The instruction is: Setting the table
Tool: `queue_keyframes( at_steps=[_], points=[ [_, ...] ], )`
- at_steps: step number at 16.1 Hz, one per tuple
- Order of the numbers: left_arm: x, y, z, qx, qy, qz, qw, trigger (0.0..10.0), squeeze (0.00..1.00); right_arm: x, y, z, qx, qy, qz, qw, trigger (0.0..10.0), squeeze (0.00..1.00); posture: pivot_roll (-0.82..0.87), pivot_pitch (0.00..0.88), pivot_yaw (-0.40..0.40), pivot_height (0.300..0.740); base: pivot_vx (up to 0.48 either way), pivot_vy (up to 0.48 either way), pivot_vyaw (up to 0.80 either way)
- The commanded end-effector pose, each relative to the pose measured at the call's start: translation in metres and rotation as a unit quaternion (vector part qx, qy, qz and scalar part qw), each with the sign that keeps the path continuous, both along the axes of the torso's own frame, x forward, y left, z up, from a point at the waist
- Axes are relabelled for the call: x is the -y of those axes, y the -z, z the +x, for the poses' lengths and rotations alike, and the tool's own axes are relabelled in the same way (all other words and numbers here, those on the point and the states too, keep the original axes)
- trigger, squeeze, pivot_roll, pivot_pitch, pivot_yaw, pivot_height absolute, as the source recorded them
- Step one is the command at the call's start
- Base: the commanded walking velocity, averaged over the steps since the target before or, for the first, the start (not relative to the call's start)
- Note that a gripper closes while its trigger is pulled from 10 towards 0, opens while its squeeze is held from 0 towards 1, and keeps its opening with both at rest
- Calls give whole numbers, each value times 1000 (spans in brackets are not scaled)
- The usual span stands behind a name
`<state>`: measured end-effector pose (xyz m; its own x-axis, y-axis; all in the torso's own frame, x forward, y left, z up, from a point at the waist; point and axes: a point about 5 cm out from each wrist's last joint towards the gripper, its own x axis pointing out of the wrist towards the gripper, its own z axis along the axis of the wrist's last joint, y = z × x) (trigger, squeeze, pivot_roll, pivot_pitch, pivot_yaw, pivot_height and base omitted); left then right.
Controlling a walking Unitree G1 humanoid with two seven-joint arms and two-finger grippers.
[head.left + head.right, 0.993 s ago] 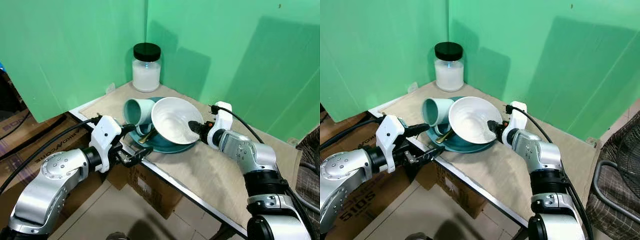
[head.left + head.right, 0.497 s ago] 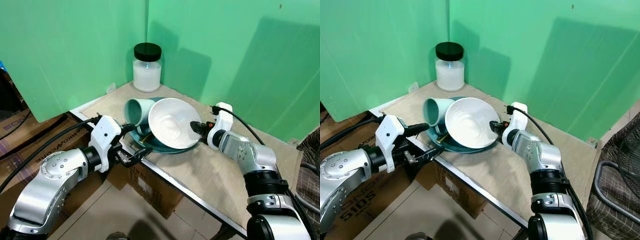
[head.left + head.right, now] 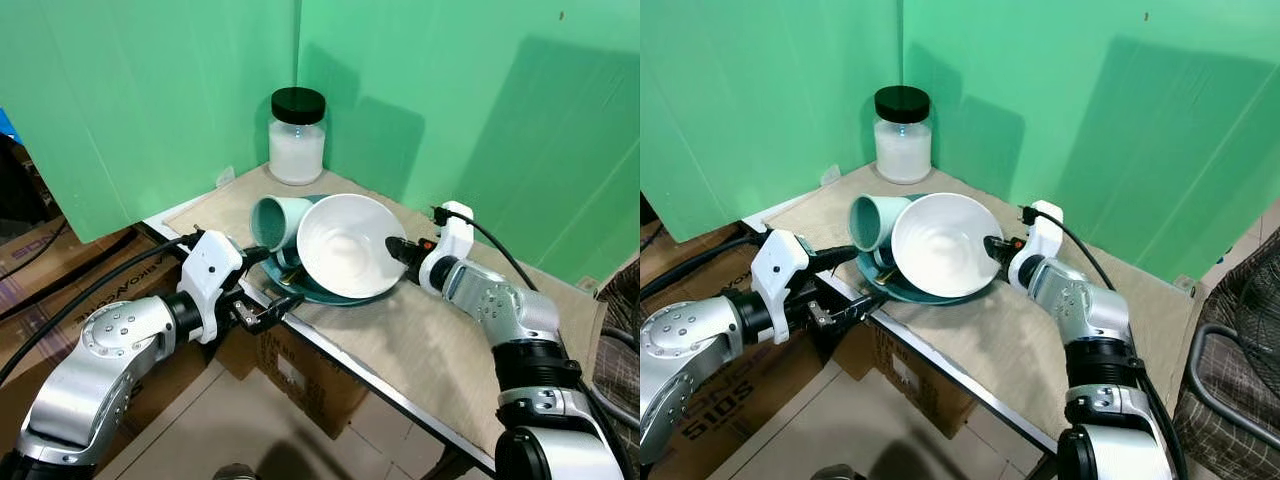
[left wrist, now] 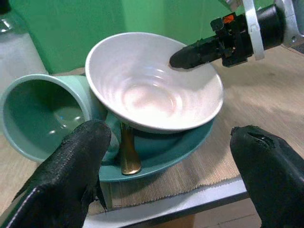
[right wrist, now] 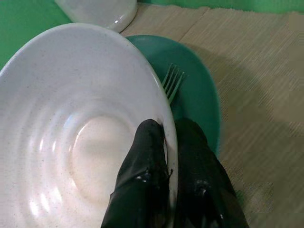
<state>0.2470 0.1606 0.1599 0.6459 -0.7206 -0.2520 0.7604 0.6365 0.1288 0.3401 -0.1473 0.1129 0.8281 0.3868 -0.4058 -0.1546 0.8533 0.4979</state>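
A white ribbed bowl [image 3: 345,245] is tilted over a teal plate [image 3: 312,290] near the table's left front edge. My right gripper [image 3: 394,248] is shut on the bowl's right rim, one finger inside and one outside [image 5: 142,175]. A teal mug [image 3: 276,220] lies on its side on the plate, mouth toward me. A gold fork [image 5: 171,81] lies on the plate under the bowl, its handle [image 4: 127,154] poking out in front. My left gripper [image 3: 262,288] stands open just off the table edge, facing the plate, its fingers [image 4: 71,180] wide apart.
A glass jar with a black lid [image 3: 297,136] stands at the back corner against the green screens. A woven beige mat [image 3: 440,340] covers the table. Cardboard boxes [image 3: 290,370] sit on the floor under and left of the table.
My right gripper has tipped the bowl more upright, its mouth turning toward me. The left arm has stayed put.
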Motion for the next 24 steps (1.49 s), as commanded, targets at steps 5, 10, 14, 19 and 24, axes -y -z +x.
queue_keyframes(
  at_steps=[5, 10, 14, 19, 24],
  points=[
    [-1, -9, 3, 17, -7, -18, 1000, 10000, 0, 35, -63, -8, 127, 39, 32, 991, 0, 0, 107, 0, -53, 740, 0, 0, 0],
    [0, -17, 15, 64, -113, -15, 991, 10000, 0, 51, -105, -47, 274, 94, -51, 956, 10000, 0, 95, 0, -52, 740, 0, 0, 0],
    [13, -22, 28, 115, -251, -41, 960, 10000, 0, 40, -106, -89, 313, 127, -101, 936, 10000, 0, 78, 0, -53, 740, 0, 0, -600],
    [21, -24, 28, 127, -262, -55, 955, 10000, 0, 36, -93, -88, 306, 177, -137, 925, 10000, 0, 69, 0, -59, 740, 0, 0, -320],
    [12, -22, 30, 117, -295, -57, 947, 10000, 0, 33, -89, -85, 299, 171, -182, 921, 10000, 0, 72, 0, -55, 740, 0, 0, -800]
  ],
)
